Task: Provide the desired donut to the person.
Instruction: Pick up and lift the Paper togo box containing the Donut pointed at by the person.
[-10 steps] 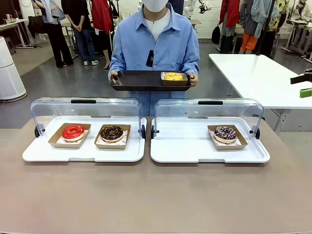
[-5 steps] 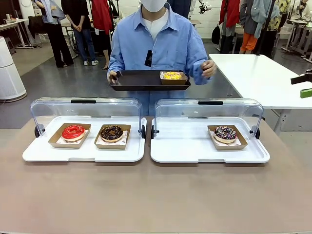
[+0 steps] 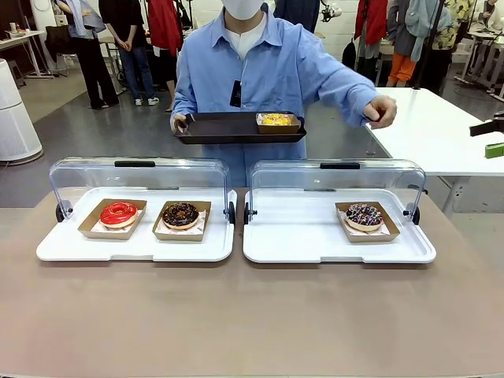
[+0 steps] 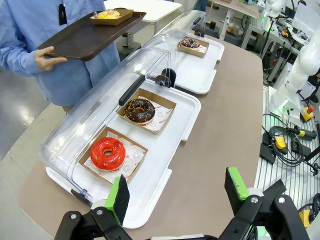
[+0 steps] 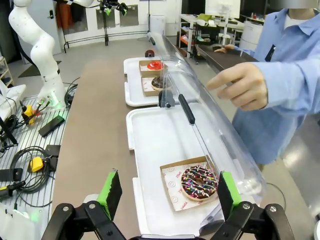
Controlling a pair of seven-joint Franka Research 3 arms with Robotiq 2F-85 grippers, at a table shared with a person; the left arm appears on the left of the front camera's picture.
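Person (image 3: 260, 75) holds a hand (image 3: 383, 110) out upper right, perhaps toward the dark, sprinkled donut (image 3: 364, 214) at right; left pincer (image 4: 177, 187) and right pincer (image 5: 167, 187) gape apart

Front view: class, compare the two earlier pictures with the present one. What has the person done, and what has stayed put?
The person's hand let go of the brown tray and swung out toward the picture's right. The other hand holds the tray alone. The yellow donut on it, the red donut, chocolate donut and sprinkled donut stayed put.
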